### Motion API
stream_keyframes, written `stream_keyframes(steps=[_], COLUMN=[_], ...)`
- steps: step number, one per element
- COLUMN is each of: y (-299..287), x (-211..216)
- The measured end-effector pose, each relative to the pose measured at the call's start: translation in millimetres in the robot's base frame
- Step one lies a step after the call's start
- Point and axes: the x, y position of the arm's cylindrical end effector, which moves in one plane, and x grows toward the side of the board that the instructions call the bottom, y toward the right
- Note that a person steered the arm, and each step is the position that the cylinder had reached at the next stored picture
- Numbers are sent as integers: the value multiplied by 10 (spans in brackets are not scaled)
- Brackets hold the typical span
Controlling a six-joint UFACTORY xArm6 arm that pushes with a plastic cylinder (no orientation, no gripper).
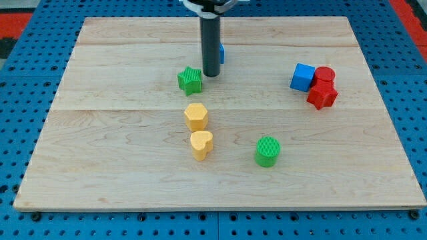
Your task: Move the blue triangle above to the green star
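Observation:
The green star lies on the wooden board, left of centre in the upper half. The blue triangle is up and to the right of the star, mostly hidden behind my rod; only a blue sliver shows at the rod's right side. My tip rests on the board just right of the star and just below the blue triangle, close to both.
A yellow hexagon and a yellow heart sit below the star. A green cylinder is lower right. At the right stand a blue cube, a red cylinder and a red star.

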Motion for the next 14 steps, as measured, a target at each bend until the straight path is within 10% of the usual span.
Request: stream_keyframes(steps=[3, 6, 7, 10, 14], y=[1050, -605, -209, -560, 368], x=[-196, -759, -701, 215, 1131])
